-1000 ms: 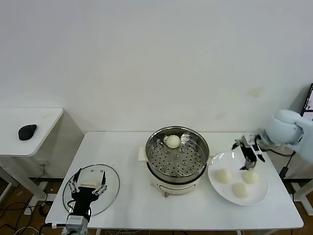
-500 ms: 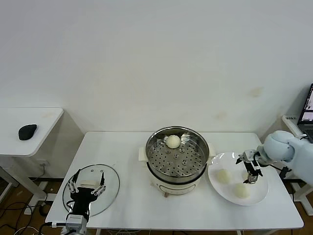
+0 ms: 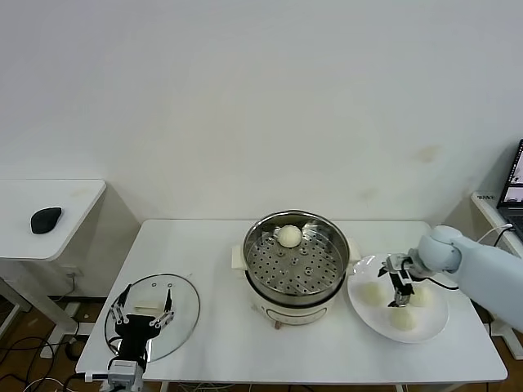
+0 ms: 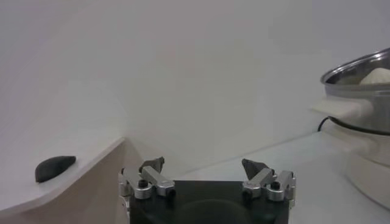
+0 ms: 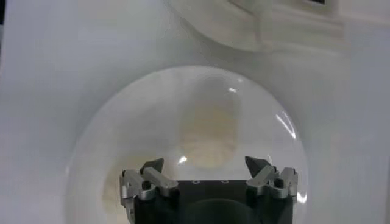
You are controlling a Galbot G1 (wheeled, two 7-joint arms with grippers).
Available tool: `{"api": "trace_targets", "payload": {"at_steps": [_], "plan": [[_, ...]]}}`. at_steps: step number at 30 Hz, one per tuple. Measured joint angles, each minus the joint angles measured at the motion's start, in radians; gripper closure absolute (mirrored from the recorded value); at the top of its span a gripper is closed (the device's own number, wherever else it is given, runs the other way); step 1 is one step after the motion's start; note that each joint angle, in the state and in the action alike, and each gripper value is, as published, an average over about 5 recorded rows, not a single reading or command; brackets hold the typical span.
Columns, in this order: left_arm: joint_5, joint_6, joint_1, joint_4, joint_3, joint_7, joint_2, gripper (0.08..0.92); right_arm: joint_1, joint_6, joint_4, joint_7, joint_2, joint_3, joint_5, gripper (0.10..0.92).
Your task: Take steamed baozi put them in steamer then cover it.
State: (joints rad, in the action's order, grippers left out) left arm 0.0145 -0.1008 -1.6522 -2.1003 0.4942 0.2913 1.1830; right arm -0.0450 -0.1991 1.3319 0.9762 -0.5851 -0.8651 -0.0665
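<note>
The steamer [image 3: 296, 265] stands mid-table with its perforated tray bare except for one baozi [image 3: 288, 235] at the far side. Three more baozi [image 3: 373, 292] [image 3: 421, 297] [image 3: 402, 319] lie on a white plate [image 3: 365, 317] to its right. My right gripper [image 3: 400, 296] hangs open low over that plate, between the buns; in the right wrist view the gripper [image 5: 207, 165] has a blurred baozi [image 5: 207, 137] just beyond its open fingertips. The glass cover [image 3: 185, 299] lies flat at the table's front left, and my left gripper [image 3: 141, 314] hovers open above it.
A higher side table [image 3: 49, 204] with a black mouse [image 3: 46, 219] stands to the left. In the left wrist view the steamer's rim [image 4: 359, 67] and handle show beyond the open left gripper [image 4: 207, 165]. A laptop edge [image 3: 515, 184] sits at far right.
My right gripper has moved in from the plate's far right edge toward the steamer side and lower among the buns. The left gripper has drifted slightly toward the table's front.
</note>
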Motion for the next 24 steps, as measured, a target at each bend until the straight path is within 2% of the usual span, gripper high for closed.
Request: {"api": "trace_targets", "payload": {"at_steps": [4, 11, 24], "plan": [[0.002, 0.000, 0.004, 0.005, -0.005, 0.000, 0.004, 0.177, -0.007, -0.002, -0.022, -0.002, -0.026, 0.005, -0.006, 0.206], [0.003, 0.001, 0.008, 0.012, -0.011, -0.001, 0.008, 0.177, -0.019, -0.009, -0.044, -0.002, -0.053, 0.012, -0.013, 0.291], [0.000, 0.001, 0.010, 0.013, -0.009, -0.002, 0.010, 0.177, -0.022, -0.013, -0.060, 0.010, -0.068, 0.021, -0.021, 0.395]]}}
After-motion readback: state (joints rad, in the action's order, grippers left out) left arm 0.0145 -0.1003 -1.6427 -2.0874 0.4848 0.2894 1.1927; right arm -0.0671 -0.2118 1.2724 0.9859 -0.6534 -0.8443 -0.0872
